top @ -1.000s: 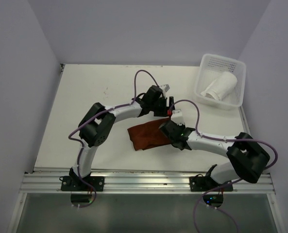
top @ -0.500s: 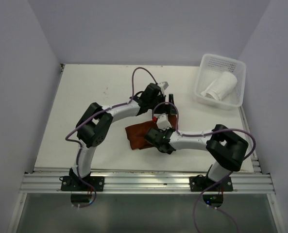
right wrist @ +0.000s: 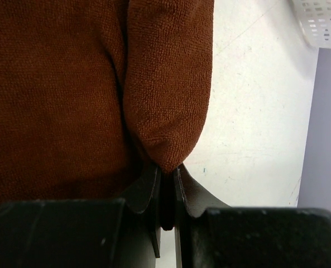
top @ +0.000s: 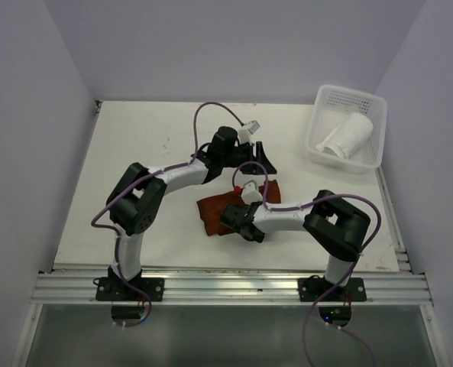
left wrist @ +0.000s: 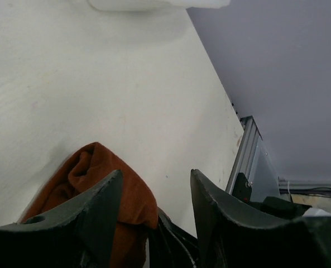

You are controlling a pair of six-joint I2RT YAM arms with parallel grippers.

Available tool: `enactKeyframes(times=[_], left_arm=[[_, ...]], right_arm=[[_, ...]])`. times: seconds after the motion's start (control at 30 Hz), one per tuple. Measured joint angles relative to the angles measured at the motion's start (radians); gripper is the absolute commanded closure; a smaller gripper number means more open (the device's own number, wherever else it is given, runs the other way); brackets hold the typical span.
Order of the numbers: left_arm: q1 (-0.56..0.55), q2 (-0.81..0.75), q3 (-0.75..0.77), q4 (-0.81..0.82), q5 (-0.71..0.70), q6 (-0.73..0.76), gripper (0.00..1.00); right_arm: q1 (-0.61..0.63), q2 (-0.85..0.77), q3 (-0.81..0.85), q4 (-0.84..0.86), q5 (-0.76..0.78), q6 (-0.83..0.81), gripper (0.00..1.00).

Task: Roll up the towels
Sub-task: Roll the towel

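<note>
The rust-brown towel (top: pixel 213 209) lies bunched mid-table, partly under my right arm. My right gripper (top: pixel 249 191) is shut on a folded edge of it; in the right wrist view the fold (right wrist: pixel 165 100) runs down into the pinched jaws of that gripper (right wrist: pixel 168 170). My left gripper (top: pixel 262 151) hovers just beyond the towel's far right end, open, nothing between its fingers. In the left wrist view the towel's rolled end (left wrist: pixel 92 167) shows beside the left finger of the open gripper (left wrist: pixel 156 192). The white towel (top: pixel 347 136) lies rolled in the basket.
The white perforated basket (top: pixel 348 95) stands at the far right corner of the table. Grey walls close in the left, back and right sides. The aluminium rail (top: pixel 226 287) with both arm bases runs along the near edge.
My right arm has folded in and swung left, keeping the pinched towel edge almost in place. My left gripper has drawn back from the towel, and its jaws have narrowed somewhat.
</note>
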Motion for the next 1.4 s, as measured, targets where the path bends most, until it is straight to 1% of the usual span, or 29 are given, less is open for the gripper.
enactKeyframes(times=[0.2, 0.3, 0.4, 0.77, 0.97, 1.03, 1.1, 1.13, 1.2, 1.23, 1.33, 1.37, 1.4], left_arm=[[-0.037, 0.06, 0.0, 0.172, 0.151, -0.041, 0.51], [-0.054, 0.103, 0.001, 0.219, 0.198, -0.06, 0.53], [-0.063, 0.134, 0.001, 0.23, 0.238, -0.068, 0.54], [-0.063, 0.184, 0.001, 0.241, 0.26, -0.084, 0.58], [-0.062, 0.198, 0.001, 0.195, 0.233, -0.058, 0.6], [-0.062, 0.198, 0.001, 0.169, 0.212, -0.039, 0.61], [-0.062, 0.199, 0.001, 0.146, 0.19, -0.021, 0.61], [-0.062, 0.2, 0.001, 0.134, 0.179, -0.013, 0.61], [-0.062, 0.202, 0.001, 0.111, 0.158, 0.003, 0.61], [-0.062, 0.202, 0.001, 0.097, 0.146, 0.008, 0.62], [-0.065, 0.202, 0.001, 0.068, 0.112, 0.026, 0.63], [-0.068, 0.202, 0.001, 0.064, 0.103, 0.029, 0.63], [-0.072, 0.202, 0.001, 0.06, 0.096, 0.03, 0.63]], right_arm=[[0.004, 0.03, 0.021, -0.031, 0.014, 0.011, 1.0], [0.007, 0.051, 0.035, -0.051, 0.02, 0.012, 1.0], [0.013, 0.066, 0.042, -0.066, 0.023, 0.014, 1.0], [0.017, 0.124, 0.082, -0.135, 0.025, 0.019, 1.0], [0.019, 0.143, 0.097, -0.167, 0.026, 0.019, 1.0], [0.02, 0.143, 0.097, -0.167, 0.026, 0.018, 0.93], [0.02, 0.142, 0.097, -0.164, 0.024, 0.011, 0.89], [0.02, 0.137, 0.093, -0.159, 0.021, 0.007, 0.84], [0.02, 0.121, 0.083, -0.145, 0.013, 0.0, 0.79], [0.019, 0.106, 0.074, -0.137, 0.002, -0.005, 0.75], [0.018, 0.047, 0.038, -0.11, -0.035, -0.02, 0.66], [0.018, 0.026, 0.021, -0.097, -0.045, -0.026, 0.59], [0.017, 0.002, 0.004, -0.085, -0.058, -0.034, 0.57]])
